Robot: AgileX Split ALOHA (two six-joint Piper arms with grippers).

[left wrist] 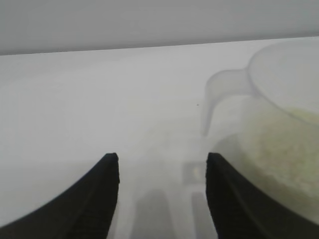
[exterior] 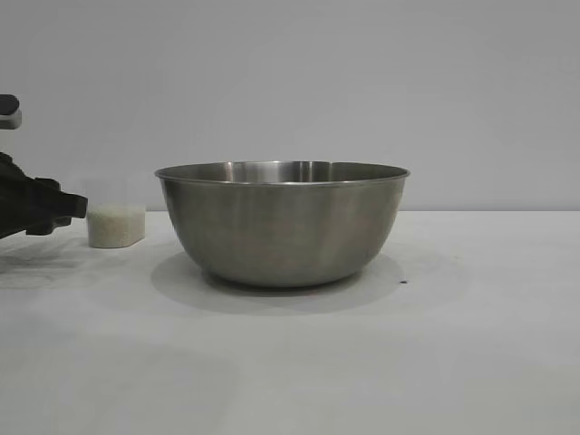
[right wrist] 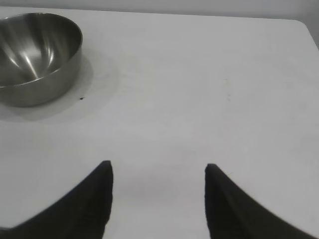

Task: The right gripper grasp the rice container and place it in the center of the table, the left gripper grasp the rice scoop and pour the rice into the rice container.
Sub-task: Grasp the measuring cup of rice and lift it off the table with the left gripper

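Left claw [left wrist: 162,172] released, fingers spread with bare bench [exterior: 290,362] showing between them, nothing gripped. Levelled low, just beside the rice scoop [left wrist: 279,114], whose handle [left wrist: 219,94] juts toward the gap — a placement that looks meant for closing on that handle, though the cup body sits off to one finger's side, so the line-up is judged not yet square. In the exterior view, poking in at the left edge [exterior: 68,210], tip near the scoop's wall [exterior: 116,227], contact not clear.

Scoop standing upright on the bench, filled with white rice [left wrist: 279,149] well up its frosted wall; upright presumably so nothing spills before the lift.

Further out, the rice container [exterior: 283,222]: resting upright around the middle of the bench, mouth open upward, inside bare steel as seen from the right wrist [right wrist: 35,50], well apart from the scoop. Already placed, then, ready to take the pour. A tiny dark speck [exterior: 403,281] near its base.

Right claw [right wrist: 157,174] also released, holding nothing, hanging over bare bench well away from the container, out of the pouring path.
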